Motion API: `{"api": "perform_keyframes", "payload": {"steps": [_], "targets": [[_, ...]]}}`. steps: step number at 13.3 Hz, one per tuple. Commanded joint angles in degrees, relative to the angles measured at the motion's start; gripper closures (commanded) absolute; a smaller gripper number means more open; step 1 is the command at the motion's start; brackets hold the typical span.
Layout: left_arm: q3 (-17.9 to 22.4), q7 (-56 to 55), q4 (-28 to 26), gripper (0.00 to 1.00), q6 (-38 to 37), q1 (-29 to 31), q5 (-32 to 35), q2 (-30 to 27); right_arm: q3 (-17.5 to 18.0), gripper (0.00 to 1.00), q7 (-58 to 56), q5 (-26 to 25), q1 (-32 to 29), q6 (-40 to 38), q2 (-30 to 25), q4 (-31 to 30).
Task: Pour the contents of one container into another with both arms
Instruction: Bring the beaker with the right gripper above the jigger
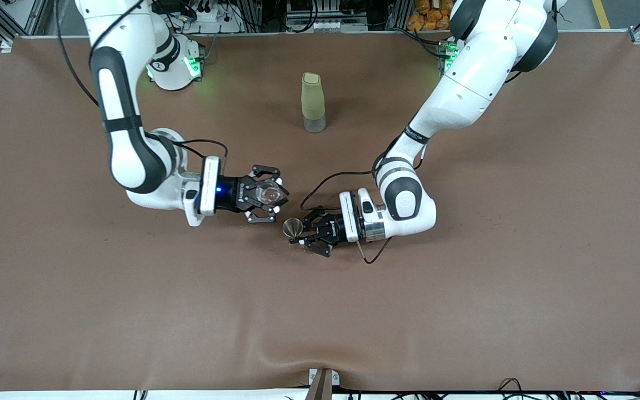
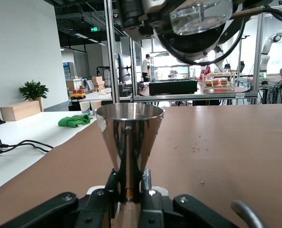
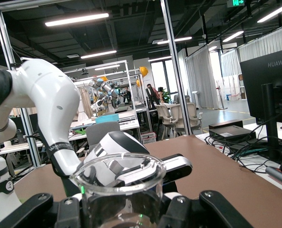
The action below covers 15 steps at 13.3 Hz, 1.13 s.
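The left gripper point(image 1: 304, 233) is clenched on a metal jigger point(image 1: 293, 227) that stands upright with its mouth up, held low over the middle of the table point(image 1: 464, 305), and the right gripper point(image 1: 269, 195) grasps a clear glass beaker point(image 1: 267, 193), also mouth up, just beside and higher. The left wrist view alone shows the fingers point(image 2: 145, 183) pinching the jigger's narrow waist and the beaker's underside overhead. Both forearms lie nearly level, reaching toward each other.

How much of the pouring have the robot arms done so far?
Picking up looks done: the left pincer is shut on a shiny metal measuring cup, and the right pincer is shut on a clear glass cup. In hand: both cups are held upright, close together above the table. Left: tipping one into the other. A tall green bottle stands untouched nearer the arm bases.
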Motion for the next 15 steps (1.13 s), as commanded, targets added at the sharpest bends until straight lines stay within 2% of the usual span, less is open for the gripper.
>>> {"api": "perform_keyframes", "payload": {"steps": [1, 4, 15], "targets": [[-0.1, 1.8, -0.4, 1.00, -1.2, -0.3, -2.2, 0.1, -0.4, 1.00, 1.6, 3.0, 1.4, 1.6, 2.6, 3.4], [-0.2, 1.7, -0.7, 1.00, -2.2, -0.4, -2.2, -0.1, -0.4, 1.00, 2.3, 5.2, 2.8, 2.0, 4.6, 4.9], [-0.2, 1.9, -2.1, 1.00, -2.2, 0.2, -1.9, 0.0, -0.4, 1.00, 4.2, 4.5, 2.8, -0.2, 4.0, 2.6]]}}
